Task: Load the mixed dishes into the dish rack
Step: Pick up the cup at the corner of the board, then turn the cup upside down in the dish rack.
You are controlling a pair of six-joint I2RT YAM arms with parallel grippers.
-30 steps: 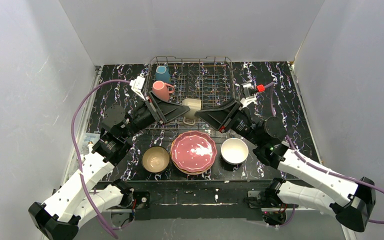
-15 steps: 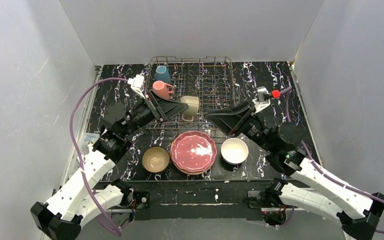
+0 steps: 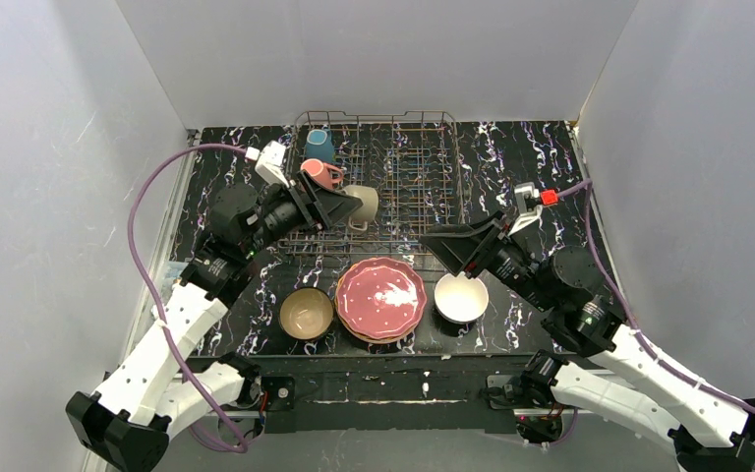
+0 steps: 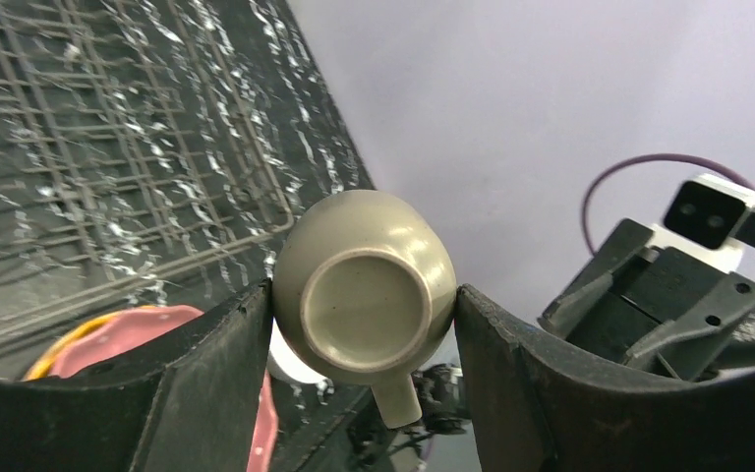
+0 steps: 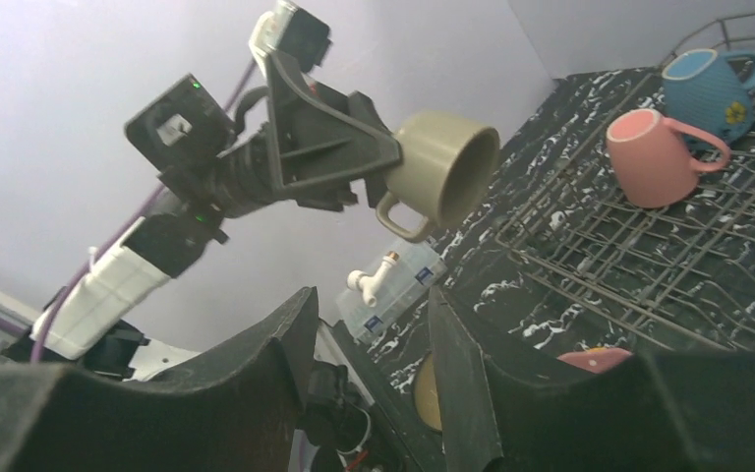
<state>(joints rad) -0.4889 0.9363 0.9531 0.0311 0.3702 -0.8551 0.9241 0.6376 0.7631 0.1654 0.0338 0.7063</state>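
Observation:
My left gripper point(image 3: 352, 205) is shut on the olive-grey mug point(image 3: 364, 204) and holds it on its side above the front left of the wire dish rack point(image 3: 423, 182). In the left wrist view the mug's base point(image 4: 364, 290) sits between both fingers. A pink mug point(image 3: 319, 176) and a teal mug point(image 3: 319, 146) lie in the rack's left side. My right gripper point(image 3: 431, 239) is open and empty near the rack's front edge. A pink plate point(image 3: 381, 297) stacked on an orange one, a tan bowl point(image 3: 306, 313) and a white bowl point(image 3: 460, 297) sit in front.
A clear plastic box point(image 5: 393, 285) lies at the table's left edge. Grey walls close in the left, right and back sides. The rack's upright tines point(image 3: 408, 167) fill its middle.
My left gripper has carried the olive-grey mug left and back, closer to the pink mug. My right gripper has drawn away from the mug, toward the near right.

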